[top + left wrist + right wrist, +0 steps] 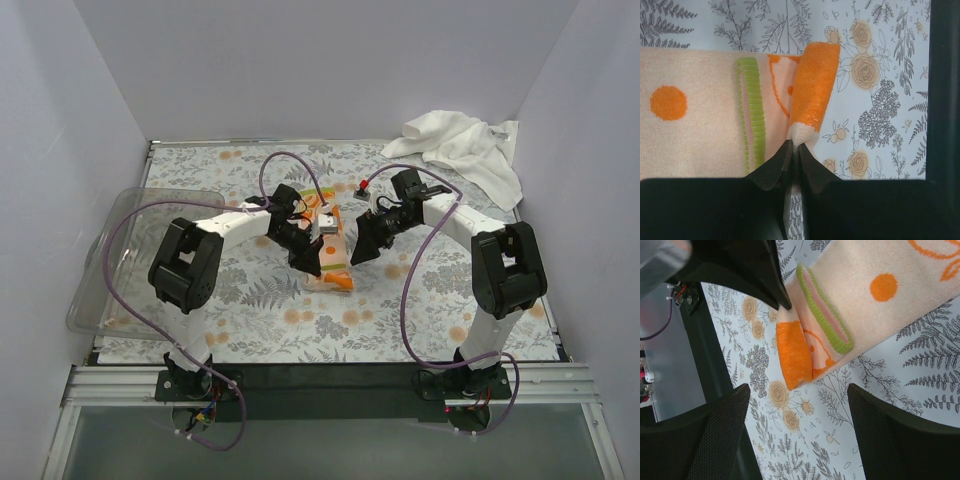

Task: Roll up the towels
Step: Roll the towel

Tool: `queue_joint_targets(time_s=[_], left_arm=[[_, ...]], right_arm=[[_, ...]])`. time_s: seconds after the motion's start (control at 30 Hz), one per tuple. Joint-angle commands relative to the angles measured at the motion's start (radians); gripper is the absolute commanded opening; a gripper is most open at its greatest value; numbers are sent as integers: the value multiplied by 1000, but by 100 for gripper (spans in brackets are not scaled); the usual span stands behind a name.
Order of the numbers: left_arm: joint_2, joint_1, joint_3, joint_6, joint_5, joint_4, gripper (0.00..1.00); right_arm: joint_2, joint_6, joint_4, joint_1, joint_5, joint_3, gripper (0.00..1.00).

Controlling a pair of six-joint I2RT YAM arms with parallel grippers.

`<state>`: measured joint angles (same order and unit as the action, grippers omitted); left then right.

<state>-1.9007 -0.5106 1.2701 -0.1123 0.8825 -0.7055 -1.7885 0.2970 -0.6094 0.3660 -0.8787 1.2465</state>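
The small printed cloth point(331, 250) lies flat in the middle of the table, between your two grippers. In the left wrist view point(695, 135) you see its pale face with an orange dot and a ribbed green stripe point(754, 115). The right wrist view shows the same face point(880, 315).

At the cloth's near end, the rolled orange edge point(813, 82) is turned over on itself into a short, tight tube point(795, 357). It lies on the cloth, just beside the green stripe point(825, 320).

Your left gripper point(792, 146) has its jaws clenched on one end of that rolled edge, with the pale tip of the tube pinched between the two fingertips. In the overhead view this gripper point(308, 262) is at the cloth's left side.

Your right gripper point(799, 390) has its jaws released and spread wide, grasping nothing. Its fingers point(715, 435) are over the table on either side of the rolled end and do not touch it. From above it point(362, 252) hangs just beside the cloth's right side.

The large white towel point(465, 148) lies crumpled in the far right corner, well apart from both grippers.

The fern-patterned table covering point(400, 310) lies under everything. A clear plastic tray point(110, 255) rests at the table's left edge.
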Motion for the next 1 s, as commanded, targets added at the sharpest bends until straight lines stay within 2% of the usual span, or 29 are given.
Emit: queue_joint_targets(time_s=[0.0, 0.27, 0.5, 0.63, 0.7, 0.83, 0.97], left_arm=[[-49, 35, 46, 19, 41, -20, 8], [-115, 84, 60, 37, 44, -11, 9], [-130, 84, 66, 42, 35, -9, 12], [-132, 84, 57, 42, 33, -8, 13], [-130, 86, 51, 45, 30, -5, 13], [-127, 89, 51, 49, 32, 0, 13], [-107, 93, 48, 56, 30, 6, 20]], right_arm=[[28, 31, -6, 2, -36, 2, 71], [17, 39, 10, 27, -59, 2, 65], [18, -79, 207, 100, -20, -64, 56], [-41, -160, 292, 122, -34, -79, 51], [-64, -182, 315, 126, -43, -73, 45], [-156, -206, 329, 143, -16, -30, 42], [-213, -210, 333, 149, 40, -6, 33]])
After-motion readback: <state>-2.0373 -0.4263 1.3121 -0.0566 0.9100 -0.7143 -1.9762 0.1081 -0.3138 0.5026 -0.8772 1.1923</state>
